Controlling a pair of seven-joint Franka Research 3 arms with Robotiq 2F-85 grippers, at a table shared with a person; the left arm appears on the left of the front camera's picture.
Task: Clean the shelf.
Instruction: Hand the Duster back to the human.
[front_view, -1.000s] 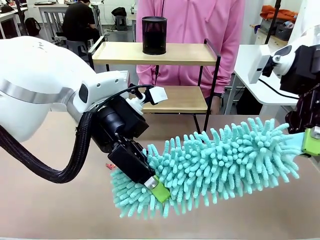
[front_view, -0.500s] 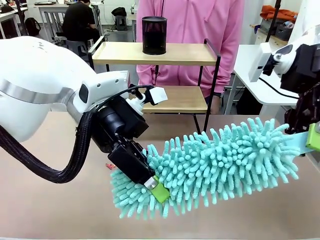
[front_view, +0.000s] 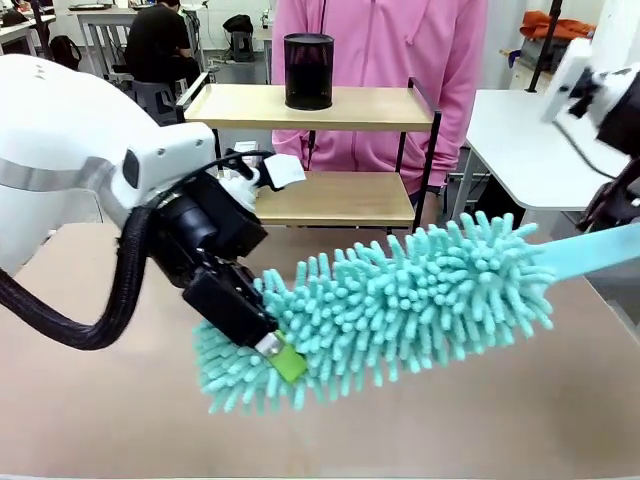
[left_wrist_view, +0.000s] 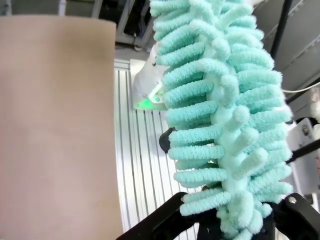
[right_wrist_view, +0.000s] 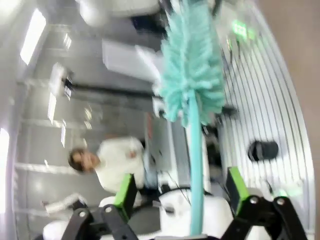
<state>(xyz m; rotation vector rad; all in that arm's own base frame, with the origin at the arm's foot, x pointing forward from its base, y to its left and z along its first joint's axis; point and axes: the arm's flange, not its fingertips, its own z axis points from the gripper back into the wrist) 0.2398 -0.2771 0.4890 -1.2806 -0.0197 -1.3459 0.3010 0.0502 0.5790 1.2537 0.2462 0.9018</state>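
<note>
Release came at the right side: in the front view the right gripper, which a second before had pinched the teal handle at the right edge, had pulled up and away, while the left gripper, low and left of centre, remained clamped on the fluffy end of the duster and had shifted it slightly up and leftward. Behind, in the upper middle of the frame, the shelf stood where it had been, a black mesh cup on its top board and a person in a pink top just beyond it. In the left wrist view the dark jaws at the bottom edge squeezed the teal fronds rising up the right half. In the right wrist view, blurred, the green-padded fingers were spread wide either side of the handle, not touching it. Judging from this, the left arm alone carried the duster, ready for the boards.
</note>
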